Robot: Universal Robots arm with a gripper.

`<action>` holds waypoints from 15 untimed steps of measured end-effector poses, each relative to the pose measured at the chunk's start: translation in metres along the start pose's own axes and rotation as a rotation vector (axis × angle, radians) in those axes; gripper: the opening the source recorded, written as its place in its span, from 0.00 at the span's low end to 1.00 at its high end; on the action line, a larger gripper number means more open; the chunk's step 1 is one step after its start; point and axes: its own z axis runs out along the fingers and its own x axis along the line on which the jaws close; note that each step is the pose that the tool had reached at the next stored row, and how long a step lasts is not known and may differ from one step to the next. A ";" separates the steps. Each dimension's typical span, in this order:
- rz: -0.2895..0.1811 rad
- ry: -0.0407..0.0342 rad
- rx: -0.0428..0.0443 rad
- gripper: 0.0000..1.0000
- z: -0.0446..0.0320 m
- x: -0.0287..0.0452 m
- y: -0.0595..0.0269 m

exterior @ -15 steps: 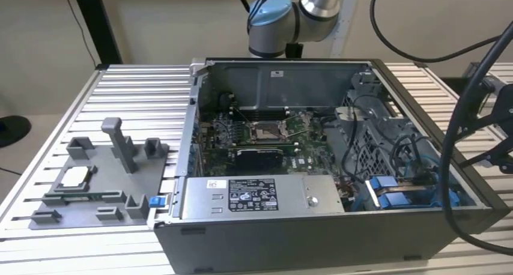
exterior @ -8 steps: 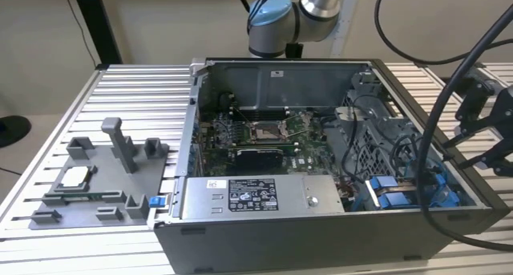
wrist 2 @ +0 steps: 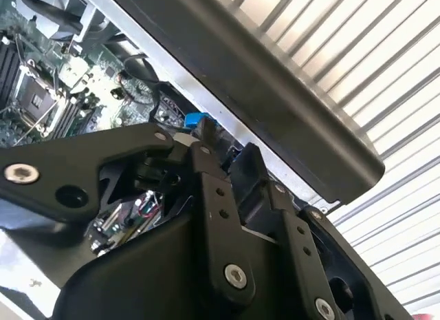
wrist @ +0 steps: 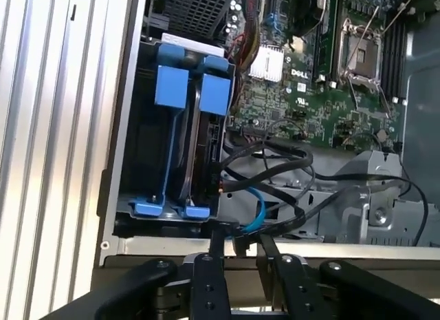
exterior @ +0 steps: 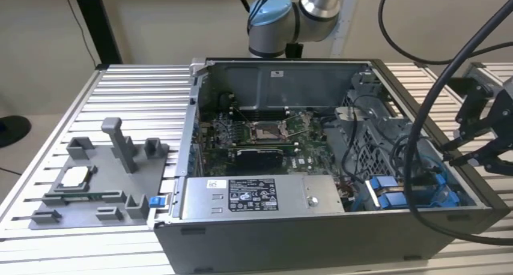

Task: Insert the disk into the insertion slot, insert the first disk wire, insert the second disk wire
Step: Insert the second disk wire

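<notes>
Holding: whether the gripper (wrist: 240, 248) clamps anything cannot be told; it hangs over the computer case (exterior: 304, 245) wall, just beside the insertion slot (exterior: 371, 158)
Disk: the disk (wrist: 214, 93) stands on edge inside that slot beside another blue tray (wrist: 172, 86), blue tab outward for gripping, so step one looks done
Wires: a blue wire (wrist: 262, 208) and black cables (wrist: 268, 151) lie loose near the slot, probably within reach of the drive's connectors
Case: open side up, giving the arm access from above
</notes>
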 end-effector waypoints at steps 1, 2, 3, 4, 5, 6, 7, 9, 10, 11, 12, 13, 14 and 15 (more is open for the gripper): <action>0.013 -0.0015 0.0035 0.00 0.0005 0.0002 -0.0001; 0.027 -0.0028 0.0074 0.00 0.0007 0.0003 -0.0001; 0.041 -0.0043 0.0113 0.00 0.0009 0.0003 -0.0001; 0.055 -0.0058 0.0154 0.00 0.0010 0.0003 -0.0001; 0.069 -0.0074 0.0196 0.00 0.0011 0.0003 -0.0001; 0.082 -0.0088 0.0236 0.00 0.0011 0.0004 -0.0001; 0.096 -0.0103 0.0277 0.00 0.0011 0.0004 -0.0001; 0.119 -0.0130 0.0348 0.00 0.0011 0.0004 -0.0001; 0.131 -0.0145 0.0384 0.00 0.0011 0.0004 -0.0001; 0.142 -0.0158 0.0418 0.00 0.0011 0.0004 -0.0001; 0.151 -0.0169 0.0446 0.00 0.0011 0.0004 -0.0001; 0.161 -0.0181 0.0475 0.00 0.0011 0.0004 -0.0001; 0.170 -0.0198 0.0500 0.00 0.0007 0.0004 0.0000; 0.177 -0.0220 0.0514 0.00 0.0000 0.0003 0.0000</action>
